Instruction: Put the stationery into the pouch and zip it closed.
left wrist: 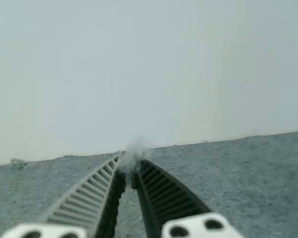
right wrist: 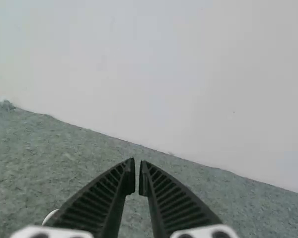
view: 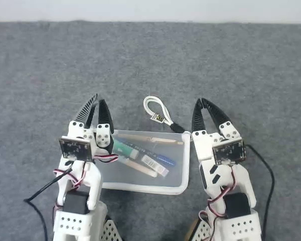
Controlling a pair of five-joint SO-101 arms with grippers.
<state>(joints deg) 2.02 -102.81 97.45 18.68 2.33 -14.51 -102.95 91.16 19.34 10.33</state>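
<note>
A clear plastic pouch [view: 178,173] lies flat on the grey carpet between the two arms, with several pens and other stationery [view: 143,155] inside it. A white cord loop with a small tag [view: 157,111] leads from the pouch's far right corner. My left gripper [view: 97,98] is raised beside the pouch's left end, its tips together and holding nothing [left wrist: 129,166]. My right gripper [view: 200,102] stands beside the pouch's right end, likewise shut and empty [right wrist: 137,169].
Grey carpet [view: 150,60] covers the whole table up to a white wall [view: 150,10] at the back. Black cables [view: 263,165] trail beside each arm base.
</note>
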